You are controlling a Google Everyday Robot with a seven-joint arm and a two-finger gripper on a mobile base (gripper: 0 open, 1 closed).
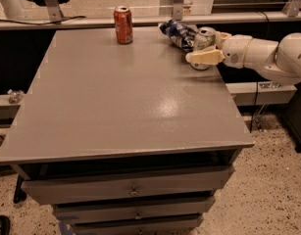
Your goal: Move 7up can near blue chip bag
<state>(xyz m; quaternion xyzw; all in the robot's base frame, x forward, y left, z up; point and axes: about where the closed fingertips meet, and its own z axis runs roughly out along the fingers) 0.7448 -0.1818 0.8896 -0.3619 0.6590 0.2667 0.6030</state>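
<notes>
Camera view: 7up can [205,39] is standing upright, long axis vertical, top up, at the table's [115,111] far right edge, just beside the blue chip bag [178,33]. Gripper [204,46] is open around it. The near finger is crossing its front and the far finger is mostly hidden.

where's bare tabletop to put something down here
The table is bare across its front and middle, from the near edge up to the orange can. The back-left corner beside that can is also bare. The back-right corner is crowded: blue chip bag, 7up can and the gripper at it.
</notes>
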